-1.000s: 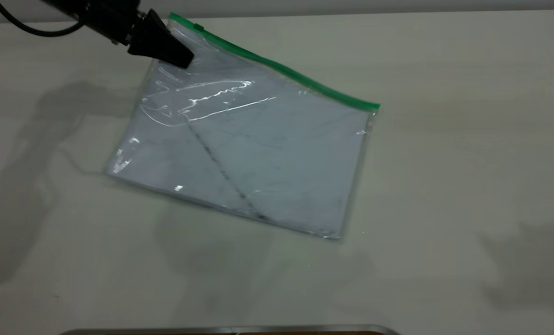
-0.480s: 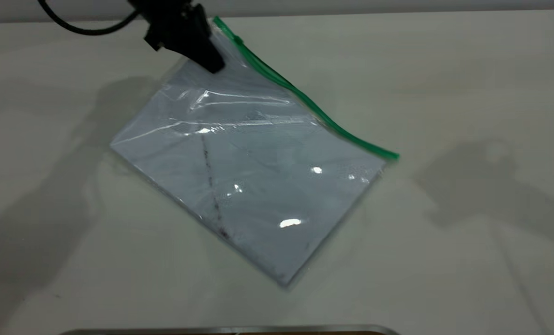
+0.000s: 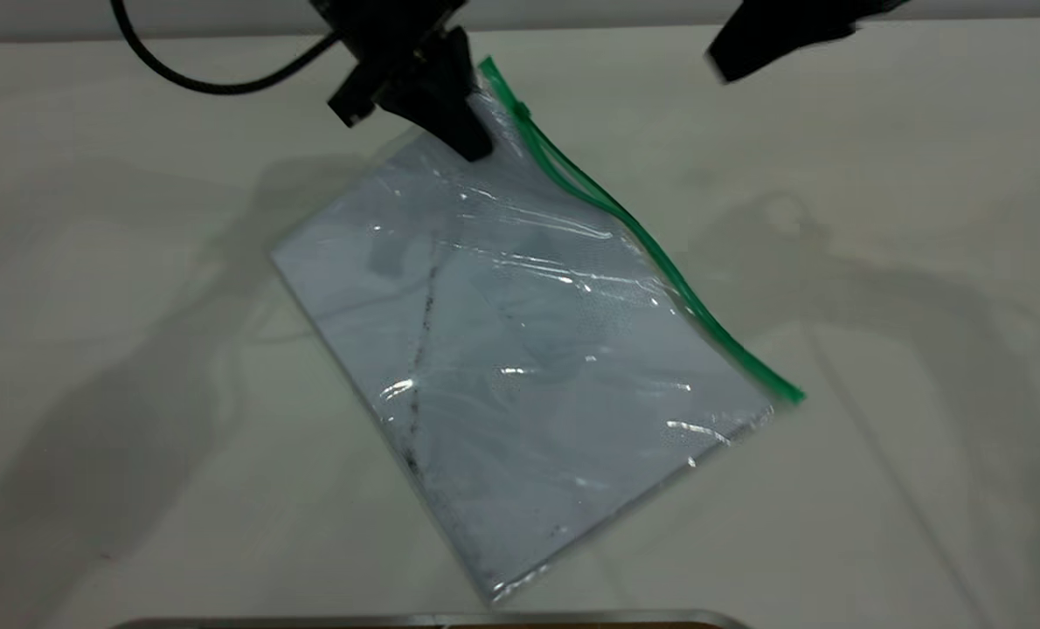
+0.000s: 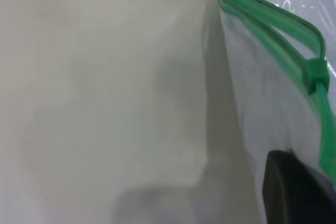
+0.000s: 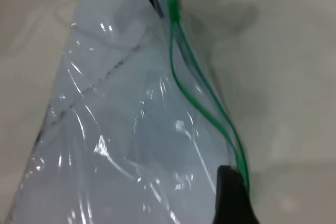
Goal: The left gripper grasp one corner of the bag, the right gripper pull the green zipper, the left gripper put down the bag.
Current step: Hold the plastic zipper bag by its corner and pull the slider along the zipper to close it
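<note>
Left hand [image 3: 466,140] gripping bag [image 3: 520,349] corner (green zipper [image 3: 651,253] beside), bag hanging below

there were two grippers, the left gripper [image 3: 463,140] and the right gripper [image 3: 725,61], one bag [image 3: 520,349], one green zipper [image 3: 642,245] and one table [image 3: 922,262].

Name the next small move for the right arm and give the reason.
Probably bring the right gripper down to the slider tab. The left gripper already holds the bag by its corner, lifted, while the green zipper gapes open and the right gripper hangs clear.
</note>
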